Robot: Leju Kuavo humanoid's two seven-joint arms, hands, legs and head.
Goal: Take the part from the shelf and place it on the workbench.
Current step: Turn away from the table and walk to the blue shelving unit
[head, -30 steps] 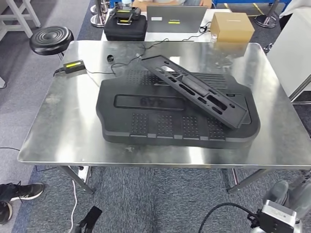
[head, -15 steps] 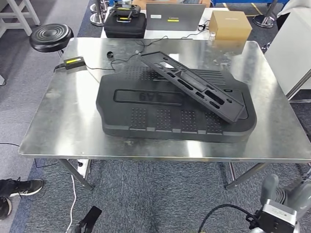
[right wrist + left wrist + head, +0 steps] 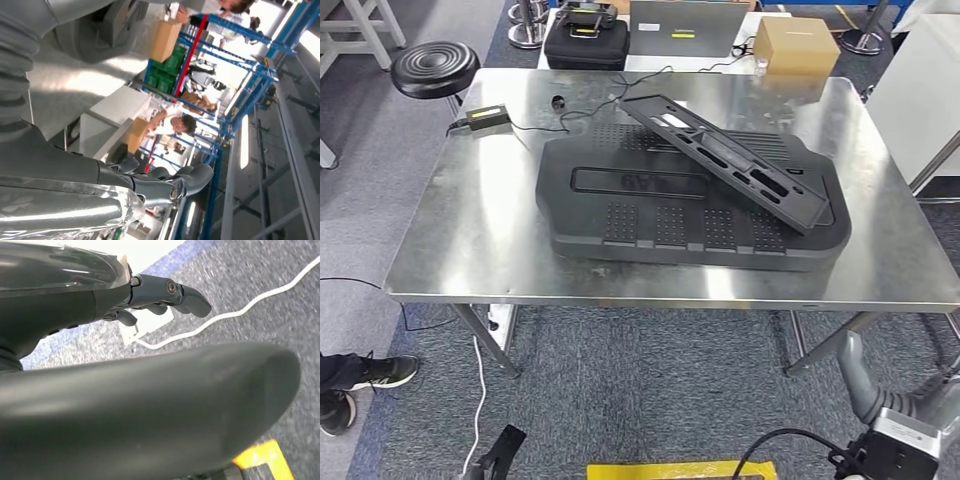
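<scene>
Nearest, the right hand (image 3: 857,372) hangs low beside the table, fingers (image 3: 188,181) loosely extended, holding nothing; the left hand (image 3: 166,292) likewise holds nothing over grey carpet. Farther off, the long black slotted plastic part (image 3: 731,160) lies tilted across a large black moulded panel (image 3: 682,215) on the shiny steel workbench (image 3: 471,230).

Behind the table's (image 3: 471,250) far edge you see a cardboard box (image 3: 797,45); a black stool (image 3: 435,68) stands left of it.

Black parts on a shiny silver worktop (image 3: 471,230)

The big tray (image 3: 660,225) has dotted squares; the box (image 3: 797,46) is brown, the carpet (image 3: 652,400) grey.
</scene>
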